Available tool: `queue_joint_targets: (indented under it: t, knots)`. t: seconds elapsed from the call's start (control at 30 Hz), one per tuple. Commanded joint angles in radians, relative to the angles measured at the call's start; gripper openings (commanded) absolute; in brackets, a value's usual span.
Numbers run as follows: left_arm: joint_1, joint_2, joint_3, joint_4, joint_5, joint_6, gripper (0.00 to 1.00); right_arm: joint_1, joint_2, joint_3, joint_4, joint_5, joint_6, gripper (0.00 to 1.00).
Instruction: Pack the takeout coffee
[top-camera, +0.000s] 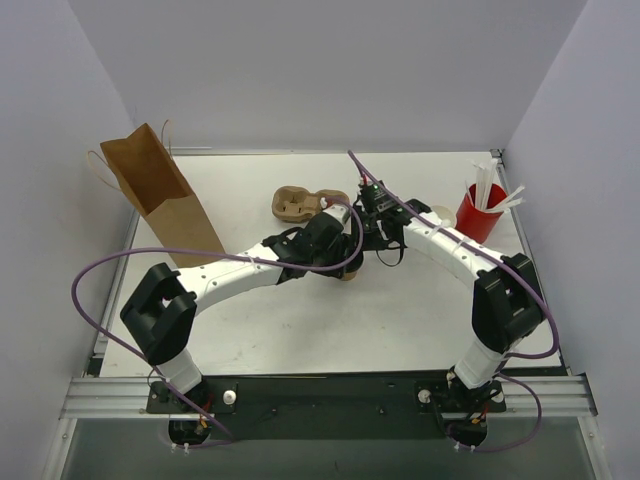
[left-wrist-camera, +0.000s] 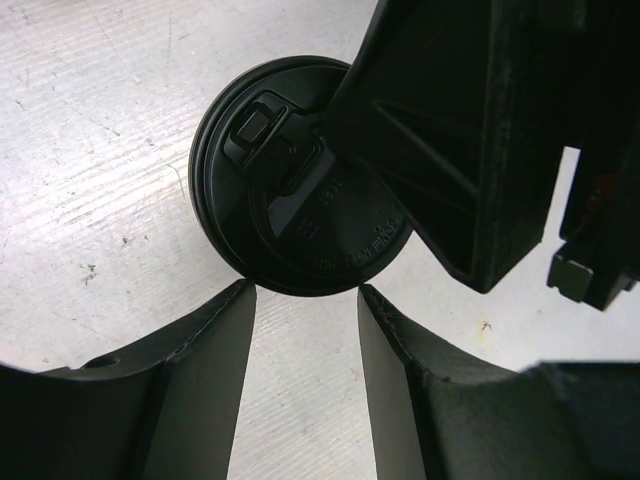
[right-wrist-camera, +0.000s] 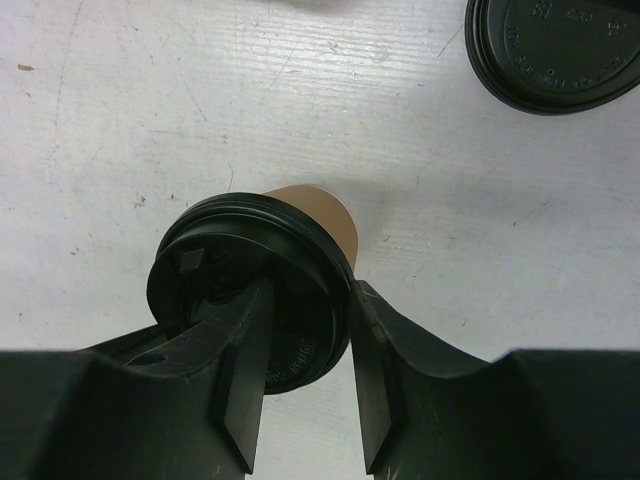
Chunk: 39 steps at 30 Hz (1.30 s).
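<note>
The takeout coffee (right-wrist-camera: 320, 205) is a brown paper cup with a black lid (left-wrist-camera: 290, 180), standing on the white table near the middle (top-camera: 352, 273). My right gripper (right-wrist-camera: 310, 290) is shut on it at the lid's rim, with one finger across the lid top and the other against the outside of the rim. That finger (left-wrist-camera: 450, 150) covers the lid's right side in the left wrist view. My left gripper (left-wrist-camera: 305, 290) is open and empty, its fingertips just short of the lid's near edge. In the top view both grippers, left (top-camera: 343, 252) and right (top-camera: 373, 235), meet over the cup.
A brown paper bag (top-camera: 160, 195) stands open at the back left. A brown pulp cup carrier (top-camera: 295, 204) lies behind the grippers. A red cup with white sticks (top-camera: 480, 212) stands at the right. A loose black lid (right-wrist-camera: 555, 50) lies on the table beyond the cup.
</note>
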Motion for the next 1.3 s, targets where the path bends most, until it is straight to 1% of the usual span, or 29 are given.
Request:
queue_joint_targets:
  t: [0.0,0.6,0.9,1.13,1.27]
  knots:
    - [-0.001,0.009,-0.011,0.056,-0.039,0.001,0.55,0.025,-0.037,0.007,-0.051,0.016,0.020,0.31]
    - [-0.008,0.029,-0.070,0.054,-0.123,-0.019,0.54,0.048,-0.060,-0.014,-0.075,0.038,0.055,0.30]
    - [-0.011,0.043,-0.047,0.035,-0.137,-0.023,0.54,0.048,-0.068,-0.030,-0.075,0.038,0.059,0.29]
    - [-0.012,-0.046,-0.041,0.025,-0.117,-0.035,0.54,0.048,-0.094,-0.028,-0.080,0.013,0.064,0.28]
    - [0.000,-0.063,-0.025,0.002,-0.120,-0.049,0.54,0.066,-0.103,-0.019,-0.095,-0.005,0.072,0.28]
